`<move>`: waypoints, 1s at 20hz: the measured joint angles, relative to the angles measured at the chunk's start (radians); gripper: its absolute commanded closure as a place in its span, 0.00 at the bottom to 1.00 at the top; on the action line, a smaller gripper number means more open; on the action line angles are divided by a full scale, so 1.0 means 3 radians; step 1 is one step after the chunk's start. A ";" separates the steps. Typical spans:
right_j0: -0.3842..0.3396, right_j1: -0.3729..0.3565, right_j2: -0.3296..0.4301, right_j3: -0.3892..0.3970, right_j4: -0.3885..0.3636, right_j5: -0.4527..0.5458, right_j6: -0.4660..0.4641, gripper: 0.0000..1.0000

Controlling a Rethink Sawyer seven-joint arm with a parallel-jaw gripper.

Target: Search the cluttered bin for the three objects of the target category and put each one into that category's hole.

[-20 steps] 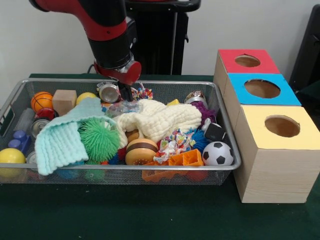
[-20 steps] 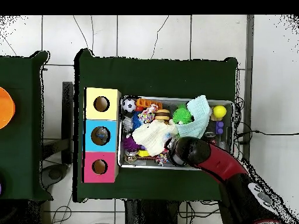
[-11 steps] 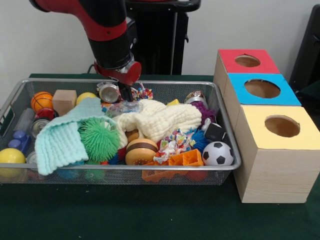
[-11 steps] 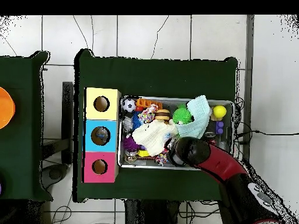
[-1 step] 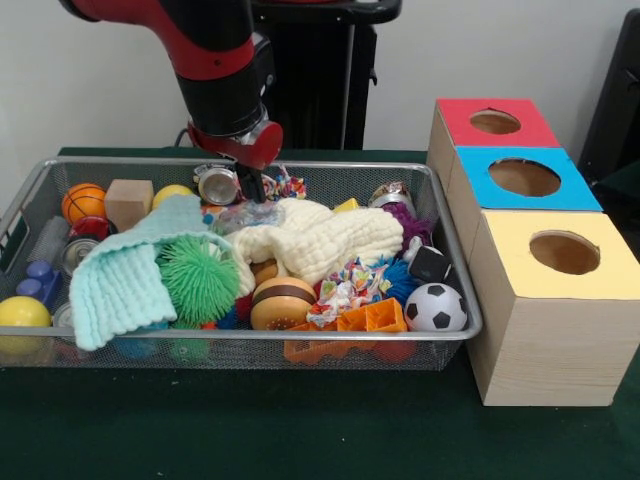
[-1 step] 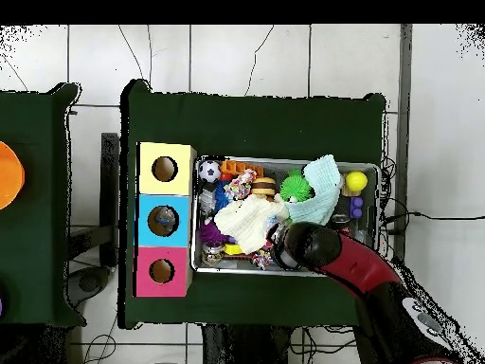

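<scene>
Apparently I am still at the search: the black gripper (image 5: 254, 190) is low in the cluttered wire-mesh bin (image 5: 455, 300), above crinkled clear plastic (image 5: 243, 214) beside the cream knitted cloth (image 5: 325, 238). Whether it grips or is released I cannot tell, and the red, blue and yellow wooden box (image 5: 520, 260) with three round holes has something in its blue hole.

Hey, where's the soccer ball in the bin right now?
In the front view, the soccer ball sits in the bin's near right corner, beside the orange plastic toy and next to the yellow-topped box.
</scene>
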 measured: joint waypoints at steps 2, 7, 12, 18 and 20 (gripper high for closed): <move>0.0008 -0.0013 -0.0003 0.0000 0.0000 0.0002 0.0000 1.00; 0.0036 -0.0050 -0.0026 0.0000 0.0001 0.0022 0.0000 1.00; 0.0124 -0.0083 -0.0122 -0.0031 0.0001 0.0128 0.0000 1.00; 0.0235 -0.0159 -0.0227 -0.0058 0.0000 0.0449 0.0000 1.00; 0.0248 -0.0176 -0.0241 -0.0059 0.0000 0.0509 0.0000 1.00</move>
